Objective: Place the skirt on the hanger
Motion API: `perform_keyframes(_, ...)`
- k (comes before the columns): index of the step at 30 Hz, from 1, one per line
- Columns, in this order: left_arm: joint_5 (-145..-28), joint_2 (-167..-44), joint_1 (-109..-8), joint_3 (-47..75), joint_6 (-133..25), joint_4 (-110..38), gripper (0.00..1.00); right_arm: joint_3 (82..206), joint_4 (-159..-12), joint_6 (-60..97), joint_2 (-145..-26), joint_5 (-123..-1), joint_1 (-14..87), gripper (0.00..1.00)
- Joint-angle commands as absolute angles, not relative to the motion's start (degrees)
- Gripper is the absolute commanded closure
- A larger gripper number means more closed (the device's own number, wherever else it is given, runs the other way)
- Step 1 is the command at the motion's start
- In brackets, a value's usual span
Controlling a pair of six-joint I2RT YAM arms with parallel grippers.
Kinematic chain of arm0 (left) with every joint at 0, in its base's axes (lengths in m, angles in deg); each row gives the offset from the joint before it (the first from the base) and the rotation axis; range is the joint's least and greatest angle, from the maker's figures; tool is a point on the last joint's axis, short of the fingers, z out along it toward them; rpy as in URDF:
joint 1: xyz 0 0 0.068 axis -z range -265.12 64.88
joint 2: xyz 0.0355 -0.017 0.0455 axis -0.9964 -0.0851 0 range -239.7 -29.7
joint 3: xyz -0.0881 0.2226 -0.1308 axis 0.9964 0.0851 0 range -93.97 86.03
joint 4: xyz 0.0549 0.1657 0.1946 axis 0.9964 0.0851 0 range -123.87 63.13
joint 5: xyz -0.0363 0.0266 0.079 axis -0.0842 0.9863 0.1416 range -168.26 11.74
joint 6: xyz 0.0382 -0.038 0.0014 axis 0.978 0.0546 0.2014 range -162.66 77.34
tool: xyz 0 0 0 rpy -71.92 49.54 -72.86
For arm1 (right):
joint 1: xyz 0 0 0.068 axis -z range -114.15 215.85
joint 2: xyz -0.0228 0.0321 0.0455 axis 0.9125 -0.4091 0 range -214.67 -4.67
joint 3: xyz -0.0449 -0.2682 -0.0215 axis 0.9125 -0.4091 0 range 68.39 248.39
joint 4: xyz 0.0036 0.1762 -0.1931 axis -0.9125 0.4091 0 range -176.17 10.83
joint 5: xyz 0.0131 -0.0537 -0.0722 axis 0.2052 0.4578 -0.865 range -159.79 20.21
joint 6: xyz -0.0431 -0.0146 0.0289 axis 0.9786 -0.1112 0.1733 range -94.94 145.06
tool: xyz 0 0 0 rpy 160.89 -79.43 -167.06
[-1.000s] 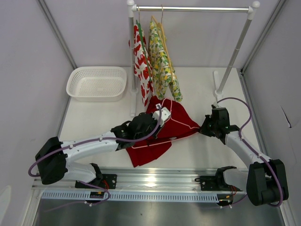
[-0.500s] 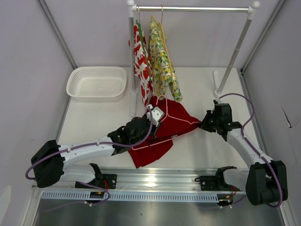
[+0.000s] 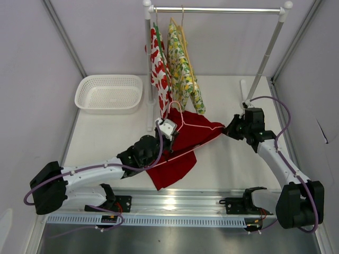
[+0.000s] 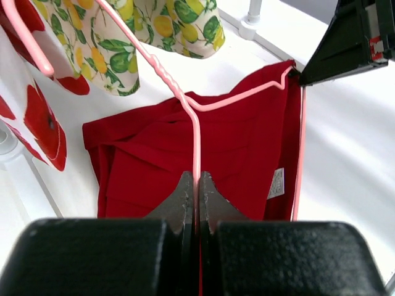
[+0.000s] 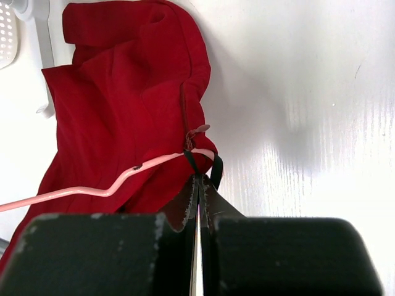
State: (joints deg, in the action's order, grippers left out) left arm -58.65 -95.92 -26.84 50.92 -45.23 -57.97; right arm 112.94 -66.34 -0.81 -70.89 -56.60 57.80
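left hand (image 4: 196, 196): pinched tight on the hanger (image 4: 197, 148) wire
right hand (image 5: 199, 180): clamped on the skirt (image 5: 123, 105) corner
done: one hanger end looks tucked in
to do: other end, I'd guess

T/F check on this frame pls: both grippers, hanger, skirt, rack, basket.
1. The left gripper is shut on the hanger wire. True.
2. The right gripper is open, clear of the skirt. False: it is shut at the skirt's corner, by the hanger's end.
3. Two patterned garments hang from the rail. True.
4. The skirt hangs from the rail. False: it lies on the table.
5. The basket holds clothes. False: nothing shows in it.
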Motion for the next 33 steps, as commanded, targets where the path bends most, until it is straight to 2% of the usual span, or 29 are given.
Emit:
perform_keyframes(1,-49.79,-93.34,-27.11,50.6,-45.82,-71.13,1.0,114.26,-61.04,-0.16,-70.95,-55.46,57.77,1.0)
perform_keyframes(11,-45.05,-93.69,-25.62,51.14,-45.12,-76.49,1.0,116.9,-57.09,0.63,-69.71,-56.08,56.89,1.0)
perform_keyframes(17,-46.27,-94.22,-25.36,50.44,-45.56,-77.47,1.0,119.27,-54.53,1.77,-69.1,-59.33,57.49,1.0)
perform_keyframes(25,-46.97,-88.77,-25.27,53.42,-46.09,-75.36,1.0,122.35,-54.27,2.03,-70.77,-58.45,61.37,1.0)
perform_keyframes(33,-48.73,-91.14,-25.18,52.72,-45.03,-76.24,1.0,124.11,-54.0,1.51,-70.94,-57.57,61.81,1.0)
